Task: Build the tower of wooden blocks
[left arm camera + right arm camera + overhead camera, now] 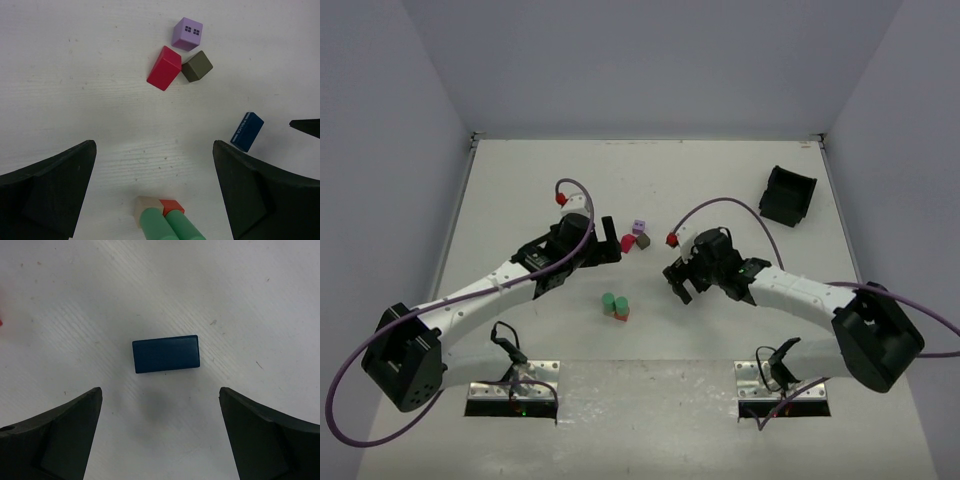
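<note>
Two green cylinders (614, 304) stand side by side, one on a tan block (146, 206) and one on a red block (173, 205); together they form the low tower. My left gripper (612, 240) is open and empty, held above the table, and in the left wrist view (154, 145) the cylinders show at the bottom edge between its fingers. Ahead of it lie a purple cube (187, 34), a magenta block (164, 68) and a dark olive cube (196, 66). My right gripper (677, 283) is open and empty over a flat blue block (166, 354), which lies just ahead of its fingertips.
A black plastic bin (788, 195) sits at the back right. The blue block also shows in the left wrist view (247, 131), with a tip of the right gripper (306, 125) beside it. Grey walls enclose the white table (520, 190).
</note>
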